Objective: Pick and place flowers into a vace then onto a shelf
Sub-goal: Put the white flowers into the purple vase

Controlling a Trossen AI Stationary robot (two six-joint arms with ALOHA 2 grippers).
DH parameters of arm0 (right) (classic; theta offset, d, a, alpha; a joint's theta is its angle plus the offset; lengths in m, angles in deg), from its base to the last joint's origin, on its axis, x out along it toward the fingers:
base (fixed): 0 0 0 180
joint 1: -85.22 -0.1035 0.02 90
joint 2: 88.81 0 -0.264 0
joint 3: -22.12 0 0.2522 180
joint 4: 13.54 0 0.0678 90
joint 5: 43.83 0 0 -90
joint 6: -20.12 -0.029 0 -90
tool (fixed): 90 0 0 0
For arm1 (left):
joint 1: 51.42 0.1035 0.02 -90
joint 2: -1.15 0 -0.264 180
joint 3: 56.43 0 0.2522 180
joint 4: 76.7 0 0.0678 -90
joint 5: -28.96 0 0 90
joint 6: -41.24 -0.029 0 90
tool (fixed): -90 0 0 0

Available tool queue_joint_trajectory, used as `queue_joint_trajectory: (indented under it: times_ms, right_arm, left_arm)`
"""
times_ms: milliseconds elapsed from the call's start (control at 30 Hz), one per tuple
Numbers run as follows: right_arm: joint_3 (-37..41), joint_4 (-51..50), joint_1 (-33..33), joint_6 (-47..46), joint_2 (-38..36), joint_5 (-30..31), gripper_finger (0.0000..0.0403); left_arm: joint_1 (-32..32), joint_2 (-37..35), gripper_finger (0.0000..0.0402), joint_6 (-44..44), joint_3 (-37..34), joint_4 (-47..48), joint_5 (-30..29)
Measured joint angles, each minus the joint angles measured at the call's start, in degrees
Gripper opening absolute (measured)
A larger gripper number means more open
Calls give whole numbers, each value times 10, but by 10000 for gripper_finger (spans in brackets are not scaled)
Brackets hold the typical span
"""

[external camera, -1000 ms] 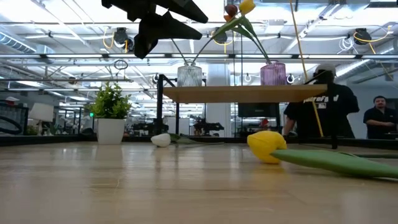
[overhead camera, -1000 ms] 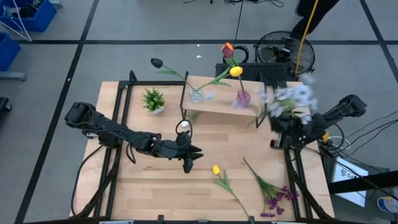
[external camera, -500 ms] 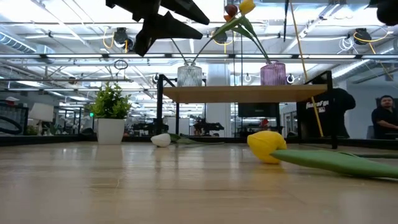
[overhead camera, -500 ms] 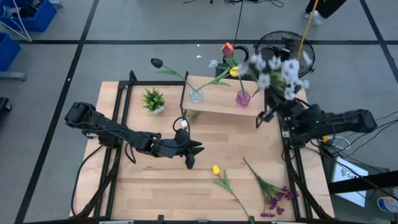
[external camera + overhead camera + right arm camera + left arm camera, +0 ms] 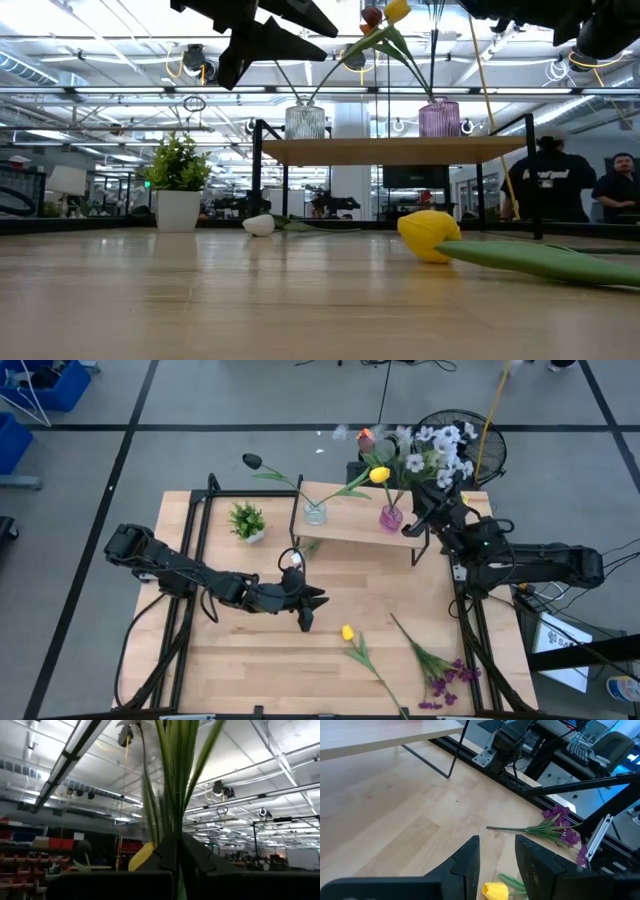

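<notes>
From above, the right gripper (image 5: 432, 497) holds a white spray (image 5: 437, 448) at the right end of the shelf (image 5: 350, 525), beside the purple vase (image 5: 390, 517). The left gripper (image 5: 308, 610) hangs in front of the shelf.

Left wrist: fingers (image 5: 465, 862) slightly parted, empty, yellow tulip (image 5: 495, 891) below.

Right wrist: green stems (image 5: 175, 780) clamped between the jaws.

Right gripper (image 5: 432, 503): swung from the table's right edge to the far right, now just beside the right end of the raised light-wood shelf (image 5: 350, 528).
Pale white clustered spray of flowers (image 5: 435, 448): carried along, clamped by its green stems; heads now above and behind the purple glass vase (image 5: 390, 517).
Left gripper (image 5: 307, 610): edged slightly towards the far side.
Person in dark clothes (image 5: 548, 180): shifted right behind the table.
</notes>
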Motion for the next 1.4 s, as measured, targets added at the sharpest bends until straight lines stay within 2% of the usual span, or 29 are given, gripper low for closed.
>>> queue_joint_trajectory:
  times_ms: [133,333,433,567,667,800,967,1100,1300,1400]
  right_arm:
    - [0,-5,0,16,0,22,0]
    - [-1,-58,-1,7,-1,22,3]
    - [0,-70,0,32,2,30,5]
    - [0,-84,-1,34,0,84,17]
    - [1,-84,0,30,2,69,22]
    - [0,-17,-1,37,-1,22,6]
    - [0,14,-1,76,-10,22,8]
    - [0,-30,-1,84,-18,22,3]
    - [0,-107,-1,38,-18,23,2]
    - [0,-113,-1,35,-18,23,4]
  left_arm:
    - [0,0,127,0,0,0,0]
    - [0,0,127,-16,0,0,0]
    - [0,0,127,-21,0,0,1]
    - [0,0,127,-21,0,0,1]
    - [0,0,127,-21,0,0,1]
    - [0,0,127,-21,0,1,1]
    - [0,0,127,-21,0,1,2]
    - [0,0,127,-21,0,1,2]
    - [0,0,127,-20,0,1,2]
    - [0,0,127,-19,0,0,2]
